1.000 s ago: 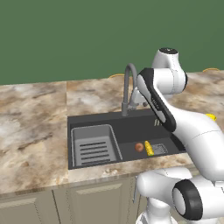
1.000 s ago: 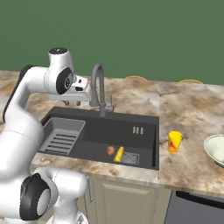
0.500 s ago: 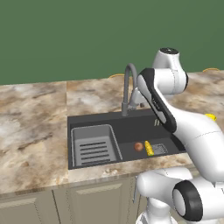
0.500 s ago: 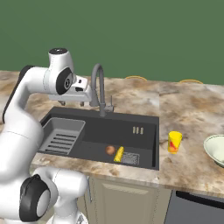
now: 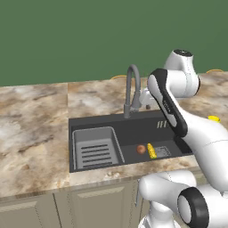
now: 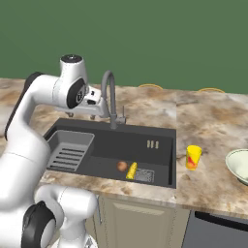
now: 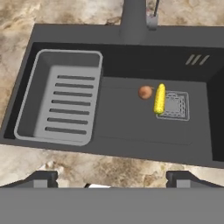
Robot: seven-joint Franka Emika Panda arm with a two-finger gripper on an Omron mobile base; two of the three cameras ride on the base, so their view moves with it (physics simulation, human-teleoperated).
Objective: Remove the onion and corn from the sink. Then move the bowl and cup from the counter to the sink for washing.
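Gripper (image 7: 112, 177) spread wide above the sink (image 7: 131, 38); onion (image 7: 145, 92) close to corn (image 7: 160, 98) at its 9 o'clock; open floor around them.

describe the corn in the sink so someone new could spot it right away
Find the large dark grey sink basin in the marbled counter. On its floor, beside the square drain grate, lies a short yellow corn cob. Its neighbour, the onion, is a round reddish-brown ball.

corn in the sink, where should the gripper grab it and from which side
Likely across the middle of the corn, coming straight down from above. It lies flat on the sink floor, its long axis running front to back, so the fingers should close across its width. The onion sits close on one side and the drain grate on the other, leaving little room.
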